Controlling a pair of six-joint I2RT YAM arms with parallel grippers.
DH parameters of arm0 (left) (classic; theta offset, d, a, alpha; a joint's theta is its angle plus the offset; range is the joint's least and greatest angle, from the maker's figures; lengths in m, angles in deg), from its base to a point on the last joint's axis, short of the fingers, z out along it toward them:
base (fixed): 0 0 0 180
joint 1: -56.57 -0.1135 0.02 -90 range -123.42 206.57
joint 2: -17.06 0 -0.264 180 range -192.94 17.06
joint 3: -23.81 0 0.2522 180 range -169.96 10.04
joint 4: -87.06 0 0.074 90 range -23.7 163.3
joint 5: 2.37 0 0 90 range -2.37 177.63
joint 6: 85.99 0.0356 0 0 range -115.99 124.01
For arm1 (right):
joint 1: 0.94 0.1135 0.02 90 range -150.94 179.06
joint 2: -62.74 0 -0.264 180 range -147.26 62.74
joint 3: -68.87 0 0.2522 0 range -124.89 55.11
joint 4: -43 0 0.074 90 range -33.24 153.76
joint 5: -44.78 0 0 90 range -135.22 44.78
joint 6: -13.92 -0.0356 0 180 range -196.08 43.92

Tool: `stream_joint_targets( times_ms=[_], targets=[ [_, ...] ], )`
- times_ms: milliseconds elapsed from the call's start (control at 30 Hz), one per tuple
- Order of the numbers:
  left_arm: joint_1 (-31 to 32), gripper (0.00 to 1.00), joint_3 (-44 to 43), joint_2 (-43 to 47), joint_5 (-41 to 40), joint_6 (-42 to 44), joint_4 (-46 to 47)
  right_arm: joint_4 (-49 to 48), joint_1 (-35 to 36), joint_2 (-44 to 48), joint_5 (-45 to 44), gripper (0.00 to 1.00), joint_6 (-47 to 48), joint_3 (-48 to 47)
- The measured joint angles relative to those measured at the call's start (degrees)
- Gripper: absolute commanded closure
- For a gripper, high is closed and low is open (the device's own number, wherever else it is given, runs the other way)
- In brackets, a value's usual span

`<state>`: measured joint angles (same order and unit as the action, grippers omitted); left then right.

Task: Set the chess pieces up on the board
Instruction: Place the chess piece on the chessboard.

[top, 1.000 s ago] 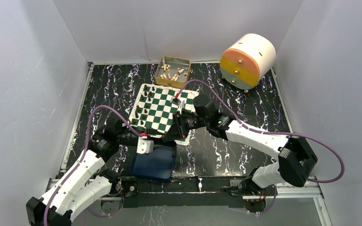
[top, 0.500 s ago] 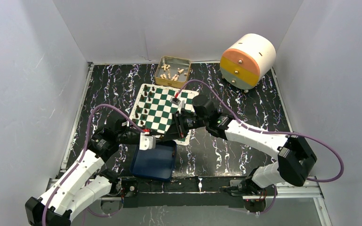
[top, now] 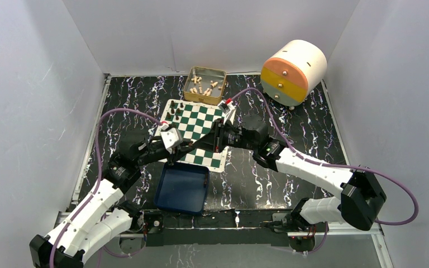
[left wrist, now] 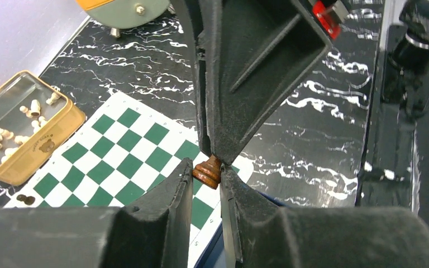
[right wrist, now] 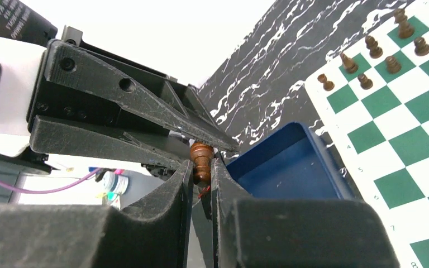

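Note:
A dark-brown chess piece (left wrist: 208, 171) is pinched between both grippers, just above the near edge of the green-and-white board (top: 195, 120). My left gripper (left wrist: 206, 176) is shut on its base. My right gripper (right wrist: 201, 164) is shut on the same piece (right wrist: 201, 159) from the opposite side. In the top view the left gripper (top: 192, 146) and the right gripper (top: 202, 145) meet tip to tip, and the piece is hidden there. Several dark-brown pieces (right wrist: 368, 56) stand in rows along the board's left edge (top: 170, 114).
A blue tray (top: 181, 190) lies just near of the board. A gold tin (top: 205, 84) with cream pieces sits behind the board. A round drawer unit (top: 293, 72) stands at the back right. White walls enclose the table.
My left gripper has risen from the blue tray and moved forward to the board's near edge. My right gripper has moved forward and turned to meet it, and both now grip the piece.

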<state>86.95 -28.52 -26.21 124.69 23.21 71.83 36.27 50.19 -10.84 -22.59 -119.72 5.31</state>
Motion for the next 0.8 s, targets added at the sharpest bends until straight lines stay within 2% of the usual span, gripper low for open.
stream_joint_targets(
  times_ms=[233,467,633,800],
  targets=[
    [0.02,1.00,1.40,-0.15,-4.98,-11.61,6.99,-4.11,-0.13,0.11,-4.09,0.80,-1.70,0.44],
    [0.13,1.00,2.34,-0.46,-7.54,-17.11,9.92,-6.05,-0.07,0.76,-7.65,0.85,-3.02,1.68],
    [0.15,0.69,2.62,-0.46,-8.81,-19.63,10.78,-6.56,0.00,0.79,-8.63,0.86,-3.15,1.86],
    [0.22,0.50,2.64,1.68,-11.67,-20.96,9.66,-5.31,-0.13,0.79,-10.64,0.87,-2.05,1.81]
  ],
)
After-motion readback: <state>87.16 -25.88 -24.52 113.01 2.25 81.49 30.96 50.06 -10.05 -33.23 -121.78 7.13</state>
